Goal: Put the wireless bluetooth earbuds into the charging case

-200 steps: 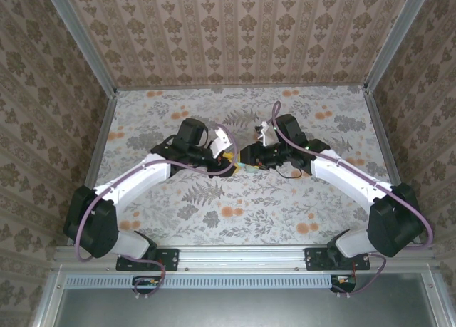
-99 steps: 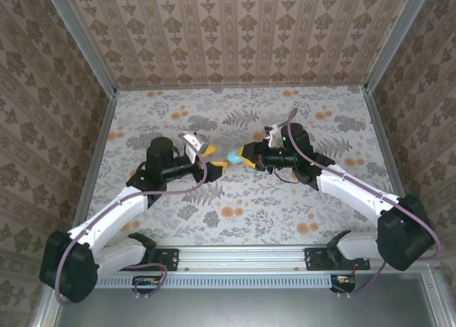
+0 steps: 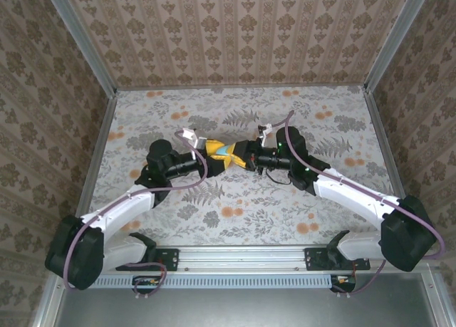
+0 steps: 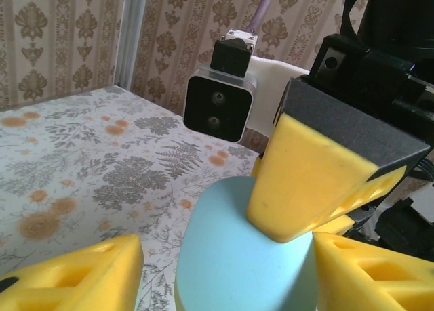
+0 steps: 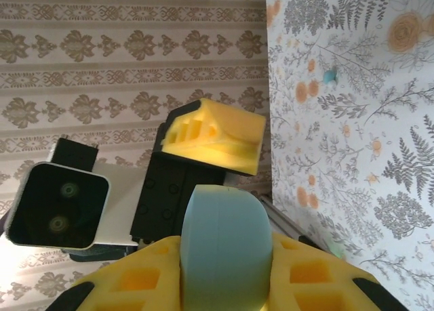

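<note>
At the bottom of the right wrist view the right gripper [image 5: 224,280] is clamped on the charging case [image 5: 224,240], a smooth teal-blue oval squeezed between its two yellow pads and seemingly held above the table [image 3: 285,213]. Just beyond, at the centre of the top view, the left gripper [image 3: 216,156] meets it nose to nose. Its jaws stand about half apart and straddle the free end of the case. One pad shows a clear gap to the shell; whether the other touches it I cannot tell. The step in hand looks like a handover of the case, from the right gripper to the left. To do it well, the left jaws should close slowly and squarely on bare shell, clear of the right pad lying across the top, while the right clamp holds firm; a rounded shell is likely to squirt out under an off-centre squeeze. Farther off, in the upper right of the right wrist view, a tiny blue bit, probably an earbud [image 5: 329,74], lies on the table well apart from the case, not yet inserted.
</note>
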